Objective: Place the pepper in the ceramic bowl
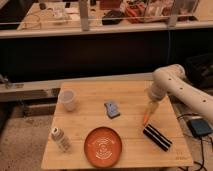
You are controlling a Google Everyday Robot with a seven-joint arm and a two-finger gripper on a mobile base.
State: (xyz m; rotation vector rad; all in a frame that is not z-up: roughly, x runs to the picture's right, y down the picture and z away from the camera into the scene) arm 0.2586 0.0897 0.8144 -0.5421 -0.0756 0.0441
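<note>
Orange pepper (pixel 146 118) sits just below the gripper (pixel 151 105), whose jaws stand apart, apparently lined up to grasp; ceramic bowl (pixel 92 149) lies down-left of it

- ceramic bowl (pixel 103 146): 1
- pepper (pixel 146 116): 1
- white cup (pixel 68 100): 1
- shaker bottle (pixel 60 138): 1
- black ribbed bar (pixel 157 137): 1
- small blue object (pixel 112 109): 1
- gripper (pixel 150 105): 1, over the right side of the table (pixel 90 120), at the pepper's top

pepper (pixel 148 113): small, slim, orange, tapered; seen tilted just under the gripper (pixel 151 103), narrow tip pointed down. ceramic bowl (pixel 90 144): wide, orange-red, white swirl; set upright, well apart from pepper.
</note>
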